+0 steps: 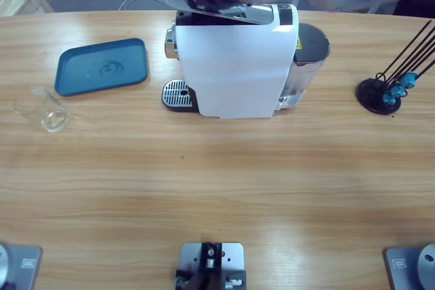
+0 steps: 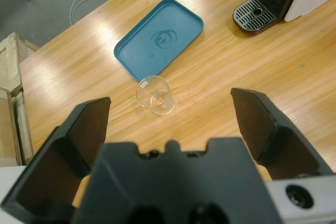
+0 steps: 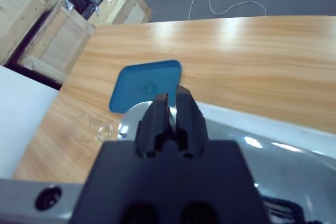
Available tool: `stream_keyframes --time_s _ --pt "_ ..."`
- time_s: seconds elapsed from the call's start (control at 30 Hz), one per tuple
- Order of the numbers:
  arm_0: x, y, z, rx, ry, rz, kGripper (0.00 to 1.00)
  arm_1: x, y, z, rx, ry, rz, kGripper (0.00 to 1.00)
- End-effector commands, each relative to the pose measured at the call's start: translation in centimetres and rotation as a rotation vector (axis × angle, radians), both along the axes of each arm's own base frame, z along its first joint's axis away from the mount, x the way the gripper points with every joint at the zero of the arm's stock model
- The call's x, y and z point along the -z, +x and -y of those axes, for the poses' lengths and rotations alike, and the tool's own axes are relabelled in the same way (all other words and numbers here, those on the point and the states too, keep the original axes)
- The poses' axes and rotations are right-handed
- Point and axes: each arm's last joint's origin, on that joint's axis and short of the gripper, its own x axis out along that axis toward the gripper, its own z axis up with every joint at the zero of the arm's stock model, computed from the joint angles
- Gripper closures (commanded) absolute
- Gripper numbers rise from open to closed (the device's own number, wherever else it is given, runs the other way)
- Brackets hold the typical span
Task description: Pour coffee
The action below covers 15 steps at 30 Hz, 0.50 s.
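Honestly, here is how I read the table from my station.

Glass: the clear tumbler (image 1: 46, 110) stands upright on the wooden table (image 1: 217, 188), far to the left, just near of the blue tray (image 1: 102, 66) and apart from it. In the left wrist view the glass (image 2: 155, 95) sits between my jaws' line of sight and the tray (image 2: 160, 38).

Coffee: I see none in the glass; it looks empty.

Machine: the white coffee machine (image 1: 234, 66) stands mid-table, its round drip grate (image 1: 177, 92) on its left side, well apart from the glass.

Left gripper (image 2: 170, 111): jaws spread wide, holding nothing, held back from the glass and looking down on it.

Right gripper (image 3: 172, 111): jaws closed together with nothing I can make out between them, resting over the machine's silver lever (image 1: 217, 6) at the top.

Handling: I judge the glass light, rigid, smooth and breakable; standing upright, it may tip over from a push.

Where to grip: across the wall near the middle, jaws either side, with gentle force, then keep it upright while setting it on the grate.

Stand: a black rack with blue pods (image 1: 389, 89) sits far right, out of my way.
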Motion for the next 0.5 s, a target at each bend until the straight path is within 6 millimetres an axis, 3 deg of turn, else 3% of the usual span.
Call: stream_keyframes --time_s 0.03,0.3,0.43,0.5 --pt "0.5 0.1 -0.1 -0.048 0.007 -0.022 0.009 12.1 -2.4 -1.7 -0.066 -0.259 -0.236 1.0" --pt "0.5 0.1 -0.1 -0.047 0.008 -0.024 0.009 14.4 -0.3 0.1 0.0 -0.264 -0.367 1.0" --pt "0.5 0.3 0.1 -0.048 0.013 -0.031 0.009 15.6 -0.5 0.4 0.002 -0.308 -0.413 1.0" --pt "0.6 0.4 0.2 -0.048 0.015 -0.034 0.009 14.8 -0.6 0.7 0.006 -0.293 -0.385 1.0"
